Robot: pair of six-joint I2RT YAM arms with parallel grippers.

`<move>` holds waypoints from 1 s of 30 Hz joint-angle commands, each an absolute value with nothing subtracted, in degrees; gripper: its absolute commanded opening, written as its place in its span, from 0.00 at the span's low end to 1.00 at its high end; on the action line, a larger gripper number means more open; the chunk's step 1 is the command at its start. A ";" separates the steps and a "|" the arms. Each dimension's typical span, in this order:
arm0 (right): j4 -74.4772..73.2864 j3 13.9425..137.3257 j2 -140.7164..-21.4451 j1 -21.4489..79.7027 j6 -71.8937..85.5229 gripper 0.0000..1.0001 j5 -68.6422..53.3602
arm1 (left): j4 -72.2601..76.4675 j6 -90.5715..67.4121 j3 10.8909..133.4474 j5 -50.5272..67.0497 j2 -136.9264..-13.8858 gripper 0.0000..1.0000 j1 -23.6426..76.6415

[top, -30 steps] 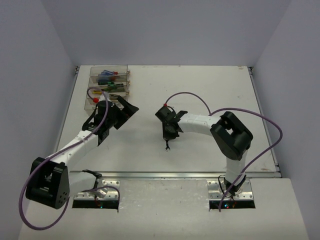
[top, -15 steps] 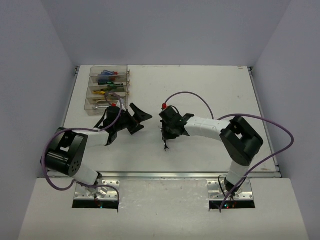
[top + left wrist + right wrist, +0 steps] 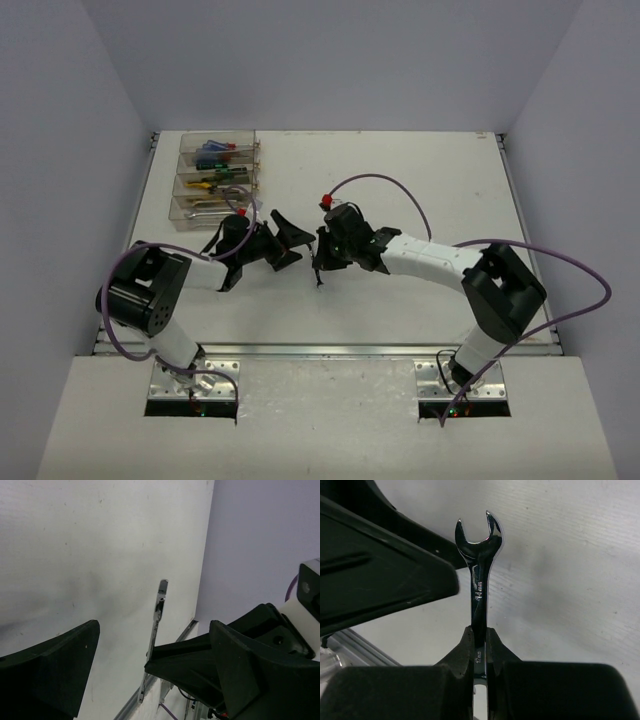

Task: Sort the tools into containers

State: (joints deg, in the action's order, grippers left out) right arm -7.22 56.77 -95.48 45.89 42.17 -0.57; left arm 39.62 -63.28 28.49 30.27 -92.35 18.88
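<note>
A silver open-end wrench [image 3: 479, 580] hangs roughly level above the table, and my right gripper [image 3: 480, 635] is shut on its shank. From above, the wrench [image 3: 320, 274] pokes out on the near side of the right gripper [image 3: 324, 256] near the table's middle. My left gripper [image 3: 294, 244] is open right beside it. In the left wrist view the wrench [image 3: 156, 620] shows edge-on between the wide-apart fingers [image 3: 55, 665] without touching them. The containers [image 3: 215, 180], clear bins in a stepped row, sit at the back left and hold screwdrivers [image 3: 213, 153], yellow pliers [image 3: 200, 185] and a wrench [image 3: 204, 209].
Purple cables [image 3: 380, 185] loop over both arms. The table's metal front rail [image 3: 330, 349] runs along the near side. Grey walls close in the left, the right and the back.
My left gripper has swung right, away from the bins, up to the held wrench. The right gripper has carried the wrench left and slightly back to meet it.
</note>
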 commanded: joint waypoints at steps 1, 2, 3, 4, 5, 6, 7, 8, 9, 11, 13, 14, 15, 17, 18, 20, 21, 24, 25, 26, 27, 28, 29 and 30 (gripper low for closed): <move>-1.86 56.92 -92.49 46.23 40.99 0.00 -3.34 | 43.63 -63.56 30.73 31.54 -92.61 0.82 20.34; -1.57 57.02 -92.54 46.23 41.03 0.00 -3.83 | 44.64 -63.89 30.82 31.83 -92.56 0.76 20.73; -1.24 57.04 -92.48 46.23 41.04 0.00 -4.34 | 45.04 -64.05 30.98 32.03 -92.48 0.71 20.83; -0.80 57.04 -92.46 46.32 41.13 0.00 -4.87 | 45.17 -64.16 31.20 32.17 -92.38 0.63 21.09; -0.43 57.07 -92.43 46.39 41.20 0.00 -5.38 | 45.30 -64.28 31.44 32.30 -92.27 0.54 21.39; -0.35 57.21 -92.29 46.32 41.14 0.00 -5.87 | 45.43 -64.42 31.72 32.51 -92.20 0.44 21.53; -0.35 57.30 -92.13 46.32 41.13 0.00 -6.05 | 45.44 -64.42 31.81 32.60 -92.20 0.37 21.61; 0.45 57.27 -91.88 46.32 41.10 0.00 -6.20 | 45.44 -64.42 31.88 32.67 -92.26 0.31 21.72; 1.34 57.23 -91.62 46.32 41.06 0.00 -6.35 | 45.44 -64.42 31.96 32.75 -92.34 0.24 21.83; 2.12 57.04 -90.93 46.41 41.04 0.00 -6.39 | 45.45 -64.50 32.00 32.97 -92.47 0.09 21.88; 2.08 56.92 -90.41 46.41 40.81 0.00 -5.48 | 45.18 -64.37 32.14 33.05 -92.43 0.01 21.88; 1.68 56.82 -89.99 46.41 40.65 0.05 -4.66 | 44.60 -64.19 32.36 32.90 -92.20 0.00 21.82; 0.91 56.73 -89.36 46.41 40.56 0.16 -3.64 | 43.68 -63.85 32.79 32.56 -91.82 0.00 21.68; -0.69 56.12 -87.70 46.32 41.62 0.60 -0.01 | 39.07 -62.18 34.18 30.66 -90.45 0.00 20.76; -1.70 55.35 -86.51 46.32 41.99 0.82 1.67 | 36.49 -61.28 34.72 29.47 -89.44 0.00 19.81; -4.37 54.61 -84.40 46.23 42.22 0.99 5.36 | 30.20 -59.64 35.99 26.46 -87.32 0.00 16.64; -6.73 54.30 -82.73 46.15 42.25 0.99 8.56 | 26.57 -58.88 37.01 25.22 -86.50 0.00 15.18; -9.30 52.64 -79.34 45.28 41.43 0.99 12.02 | 16.38 -57.58 39.08 18.33 -83.96 0.00 8.33; -10.13 51.45 -76.83 44.31 40.73 0.99 12.84 | 13.38 -57.67 39.77 15.57 -82.06 0.00 4.72; -10.46 50.62 -75.58 43.34 40.09 0.99 13.09 | 12.12 -57.84 40.43 14.22 -80.42 0.00 2.89; -10.46 49.82 -74.42 43.31 40.07 0.99 13.09 | 10.87 -58.12 40.87 12.72 -79.71 0.00 1.09; -10.46 48.28 -72.29 42.38 39.30 0.99 13.01 | 8.48 -59.39 41.30 10.67 -78.68 0.00 -3.17; -10.46 47.57 -71.23 41.85 39.03 0.99 13.18 | 8.10 -60.35 41.56 10.21 -78.41 0.00 -5.37; -10.46 46.87 -70.34 41.50 38.85 0.99 13.27 | 8.09 -61.23 41.57 9.69 -78.40 0.00 -7.15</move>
